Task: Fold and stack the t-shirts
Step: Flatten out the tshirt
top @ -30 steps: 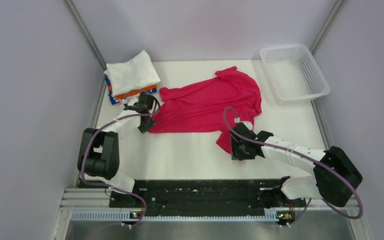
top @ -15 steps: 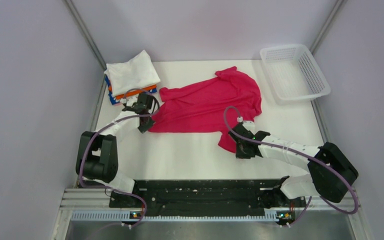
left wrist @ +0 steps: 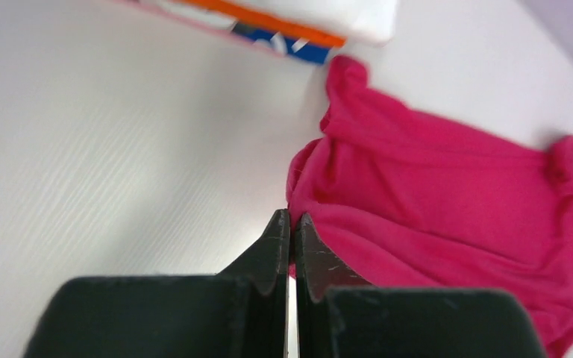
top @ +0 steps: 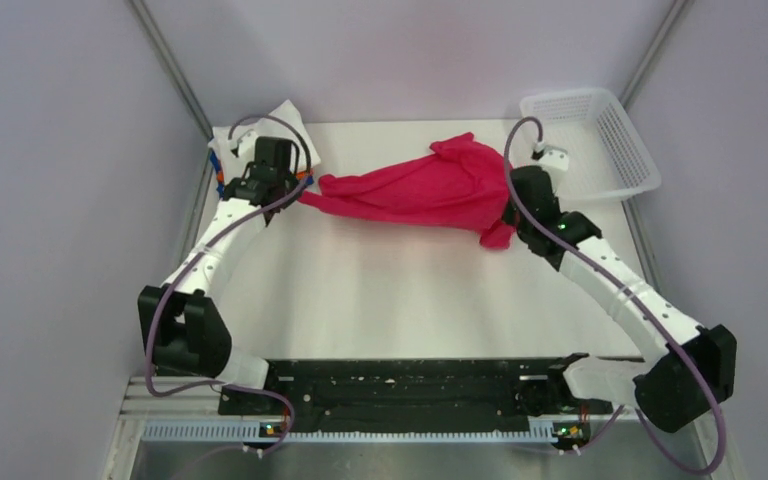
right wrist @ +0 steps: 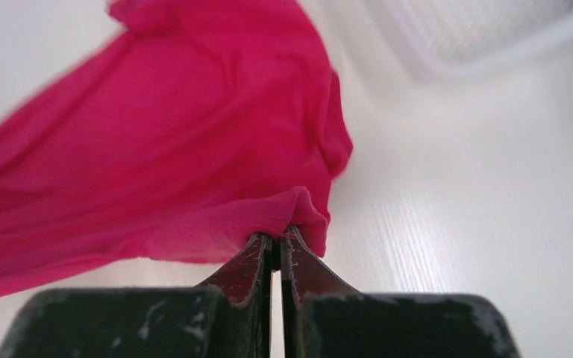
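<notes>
**Keep the pink shirt taut and level between both hands**

The left hand is clamped on a corner of the pink shirt. The folded stack sits just beyond its fingertips. From that corner the cloth runs rightward, bunched and creased in the middle. How much of it rests on the surface is hard to tell. At the far end the right hand pinches a small fold of the shirt's edge, with the basket just past it on its right.

The step looks like spreading the shirt flat before folding. Both hands should draw apart evenly and rise together, since either thin pinch could slip. The left hand should stay clear of the stack and the right hand clear of the basket.
</notes>
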Controlling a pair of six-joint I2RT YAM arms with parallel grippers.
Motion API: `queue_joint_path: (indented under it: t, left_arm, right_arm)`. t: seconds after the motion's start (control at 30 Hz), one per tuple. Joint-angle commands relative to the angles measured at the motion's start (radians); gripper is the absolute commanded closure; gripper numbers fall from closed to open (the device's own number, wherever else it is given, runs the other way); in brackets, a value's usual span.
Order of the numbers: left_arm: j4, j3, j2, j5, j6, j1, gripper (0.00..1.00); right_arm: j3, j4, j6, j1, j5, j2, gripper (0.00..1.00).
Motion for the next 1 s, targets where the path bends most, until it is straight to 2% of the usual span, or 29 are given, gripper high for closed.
queue_joint_path:
  t: [0.0,0.1,0.27,0.53,0.7,0.83,0.97]
  left_arm:
    - [-0.017,0.145,-0.102,-0.028,0.07,0.0,1.0]
    - [0.035,0.168,-0.197,-0.022,0.11,-0.001,1.0]
    - [0.041,0.227,-0.387,-0.022,0.171,-0.001,1.0]
    - [-0.037,0.453,-0.607,0.108,0.257,-0.002,1.0]
    - [-0.116,0.611,-0.665,0.166,0.284,0.0,1.0]
    - [-0.166,0.682,-0.673,0.21,0.282,0.0,1.0]
    - [-0.173,0.661,-0.685,0.207,0.267,0.0,1.0]
  right_arm:
    - [0.184,0.09,-0.215,-0.033,0.069,-0.096,1.0]
    - [0.276,0.093,-0.315,-0.034,0.063,-0.151,1.0]
    - [0.458,0.054,-0.452,-0.034,-0.057,-0.236,1.0]
    - [0.828,-0.132,-0.538,-0.034,-0.395,-0.306,1.0]
    - [1.025,-0.233,-0.547,-0.034,-0.614,-0.318,1.0]
    - [1.161,-0.298,-0.563,-0.034,-0.632,-0.292,1.0]
    - [1.154,-0.3,-0.597,-0.034,-0.555,-0.291,1.0]
